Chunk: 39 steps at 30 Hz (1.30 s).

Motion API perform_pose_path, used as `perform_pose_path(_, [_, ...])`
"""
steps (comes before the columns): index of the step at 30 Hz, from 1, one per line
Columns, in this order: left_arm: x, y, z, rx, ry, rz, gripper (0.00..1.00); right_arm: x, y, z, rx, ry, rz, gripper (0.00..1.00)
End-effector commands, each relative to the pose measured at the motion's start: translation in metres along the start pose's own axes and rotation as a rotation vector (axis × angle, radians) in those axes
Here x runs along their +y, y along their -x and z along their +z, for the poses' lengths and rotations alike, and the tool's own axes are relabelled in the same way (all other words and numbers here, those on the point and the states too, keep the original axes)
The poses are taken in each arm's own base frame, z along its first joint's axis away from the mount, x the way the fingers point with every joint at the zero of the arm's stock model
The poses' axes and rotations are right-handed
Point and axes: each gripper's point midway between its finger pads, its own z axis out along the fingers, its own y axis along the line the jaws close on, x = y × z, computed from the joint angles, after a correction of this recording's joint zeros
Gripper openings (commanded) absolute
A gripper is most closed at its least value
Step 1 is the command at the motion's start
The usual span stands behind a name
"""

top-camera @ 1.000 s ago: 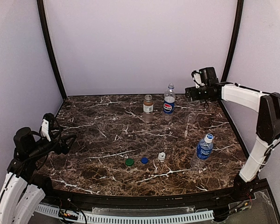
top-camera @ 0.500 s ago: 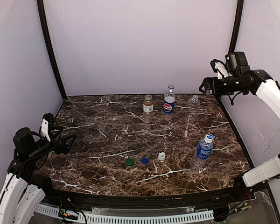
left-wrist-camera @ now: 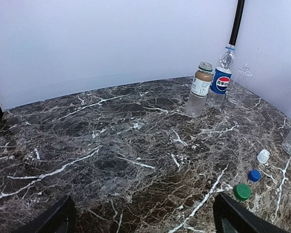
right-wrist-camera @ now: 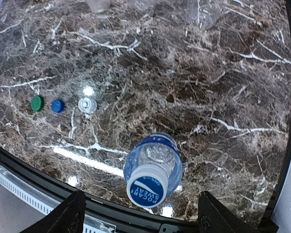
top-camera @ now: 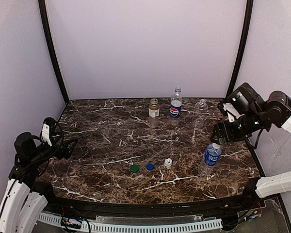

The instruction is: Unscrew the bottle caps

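The blue-label bottle (top-camera: pixel 211 159) stands at the front right with its white, blue-topped cap (right-wrist-camera: pixel 147 191) screwed on. My right gripper (top-camera: pixel 219 139) is open and hovers just above that cap; in the right wrist view (right-wrist-camera: pixel 143 218) the cap lies between its fingers (right-wrist-camera: pixel 63 216), apart from them. The brown-filled bottle (top-camera: pixel 153 112), Pepsi bottle (top-camera: pixel 175 105) and plain clear bottle (top-camera: pixel 201 109) stand uncapped at the back. The green cap (top-camera: pixel 134 168), dark blue cap (top-camera: pixel 150 166) and white cap (top-camera: pixel 168 163) lie loose in a row. My left gripper (top-camera: pixel 70 147) is open and empty at the far left.
The marble table (top-camera: pixel 111 141) has a black raised front edge (top-camera: pixel 150 206) close to the blue-label bottle. Black frame posts (top-camera: pixel 237 48) stand at the back corners, and white walls enclose the sides and back.
My right arm has swung from the back right, near the plain clear bottle, forward and slightly up to just above the blue-label bottle. The left arm has not moved.
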Motion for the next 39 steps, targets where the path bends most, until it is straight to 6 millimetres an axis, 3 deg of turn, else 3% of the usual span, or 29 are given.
perform_pose_path(1, [0.009, -0.005, 0.001, 0.0, 0.024, -0.006, 0.99, -0.021, -0.027, 0.009, 0.052, -0.147, 0.024, 0.78])
perform_pose_path(6, [0.017, -0.005, -0.001, -0.002, 0.055, -0.014, 0.99, -0.009, -0.018, 0.021, 0.017, -0.093, -0.014, 0.76])
perform_pose_path(9, [0.018, -0.005, -0.001, -0.002, 0.059, -0.016, 0.99, -0.011, -0.015, 0.03, 0.012, -0.126, -0.035, 0.71])
perform_pose_path(13, [0.019, -0.005, -0.001, -0.001, 0.062, -0.018, 0.99, -0.013, -0.013, 0.036, 0.017, -0.159, -0.049, 0.52])
perform_pose_path(18, [0.018, -0.006, -0.001, -0.002, 0.057, -0.018, 0.99, -0.008, -0.012, 0.041, 0.021, -0.137, -0.061, 0.4])
perform_pose_path(22, [0.018, -0.005, -0.001, -0.004, 0.056, -0.016, 0.99, -0.007, -0.016, 0.042, 0.042, -0.137, -0.066, 0.07])
perform_pose_path(23, [0.018, -0.005, -0.001, -0.005, 0.055, -0.016, 0.99, -0.007, -0.015, 0.04, 0.042, -0.135, -0.063, 0.0])
perform_pose_path(27, [0.016, -0.004, -0.002, -0.014, 0.049, -0.01, 0.99, -0.009, -0.003, 0.017, 0.003, -0.141, -0.054, 0.0])
perform_pose_path(31, [0.016, -0.001, -0.003, -0.026, 0.052, -0.004, 0.99, -0.002, 0.036, -0.021, -0.139, -0.121, -0.053, 0.0])
perform_pose_path(33, [0.014, 0.0, -0.004, -0.034, 0.045, 0.001, 0.99, 0.012, 0.059, -0.035, -0.207, -0.075, -0.089, 0.0])
perform_pose_path(35, [0.006, 0.002, -0.004, -0.044, 0.001, 0.007, 0.99, 0.041, 0.081, -0.041, -0.25, 0.032, -0.145, 0.0])
perform_pose_path(39, [-0.018, 0.009, -0.007, -0.078, -0.134, 0.012, 0.99, 0.144, 0.109, -0.053, -0.318, 0.477, -0.293, 0.0])
